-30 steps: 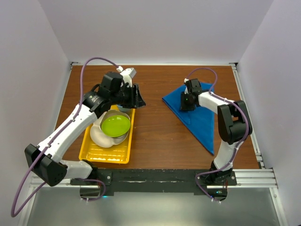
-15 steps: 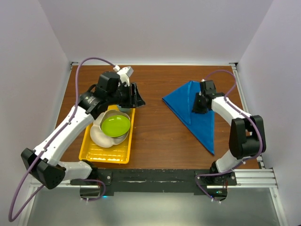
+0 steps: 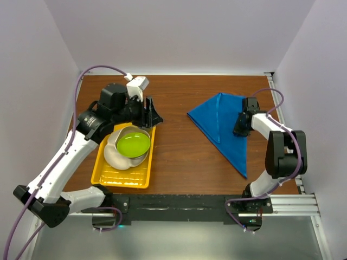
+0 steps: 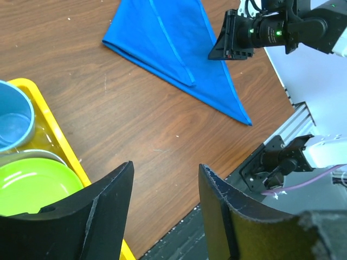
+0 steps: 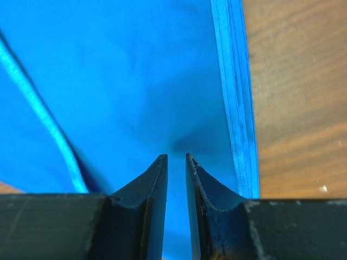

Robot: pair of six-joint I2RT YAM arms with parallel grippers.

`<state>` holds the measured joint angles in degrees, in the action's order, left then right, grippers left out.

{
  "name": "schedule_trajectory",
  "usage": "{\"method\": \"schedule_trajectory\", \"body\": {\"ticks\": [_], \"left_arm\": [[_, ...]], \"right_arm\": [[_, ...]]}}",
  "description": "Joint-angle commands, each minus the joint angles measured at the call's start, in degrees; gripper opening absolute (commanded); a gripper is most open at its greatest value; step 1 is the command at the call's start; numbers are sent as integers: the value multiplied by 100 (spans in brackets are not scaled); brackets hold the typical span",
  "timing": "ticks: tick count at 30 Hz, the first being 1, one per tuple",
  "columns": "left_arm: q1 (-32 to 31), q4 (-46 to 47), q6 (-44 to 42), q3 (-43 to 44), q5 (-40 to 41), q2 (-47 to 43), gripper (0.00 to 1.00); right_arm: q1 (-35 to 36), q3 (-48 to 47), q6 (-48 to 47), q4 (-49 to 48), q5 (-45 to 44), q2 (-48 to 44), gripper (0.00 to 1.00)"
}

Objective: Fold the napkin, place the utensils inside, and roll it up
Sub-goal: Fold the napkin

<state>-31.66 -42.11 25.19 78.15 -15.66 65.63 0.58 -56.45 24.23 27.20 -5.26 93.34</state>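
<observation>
Your left gripper [image 4: 165, 169] hangs half open, empty (by the tray [image 4: 54, 132]); right gripper [image 5: 177, 158] — nearly closed — seemingly presses the napkin [image 5: 135, 81].

Left arm [image 3: 68, 154] is stretched a long way out from its base toward the far side, wrist bent so it aims across to the right; left gripper [image 3: 150, 111] hangs half open, both fingers [image 4: 103, 211] spread moderately apart in its wrist view; right arm [image 3: 284, 154] is folded up tight, elbow high, forearm doubling back to the left; right gripper [image 3: 241, 124] points down, its fingers [image 5: 152, 189] pinched nearly together, just a thin slit between the tips.
</observation>
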Motion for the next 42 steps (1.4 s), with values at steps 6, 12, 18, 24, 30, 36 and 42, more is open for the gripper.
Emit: {"method": "schedule_trajectory", "body": {"ticks": [6,12,18,24,30,36,42], "left_arm": [[37,-193,-348,596,230,556,56],[37,-210,-374,631,230,671,56],[46,-210,-436,536,274,346,56],[37,-114,-419,43,300,-374,58],[-112,-149,-392,-98,511,-752,59],[-139,-113,-313,-247,450,-972,61],[-139,-210,-243,-406,467,-1096,61]], "right_arm": [[-40,-700,-383,-426,-335,1140,24],[-207,-1886,-1506,-664,-379,1985,28],[-225,-2829,-983,556,-617,1663,54],[-514,-1564,-121,690,-441,335,75],[-1472,-175,626,164,112,-763,77],[-2219,520,662,-311,358,-1204,83],[-2844,802,697,-646,710,-976,84]]}}
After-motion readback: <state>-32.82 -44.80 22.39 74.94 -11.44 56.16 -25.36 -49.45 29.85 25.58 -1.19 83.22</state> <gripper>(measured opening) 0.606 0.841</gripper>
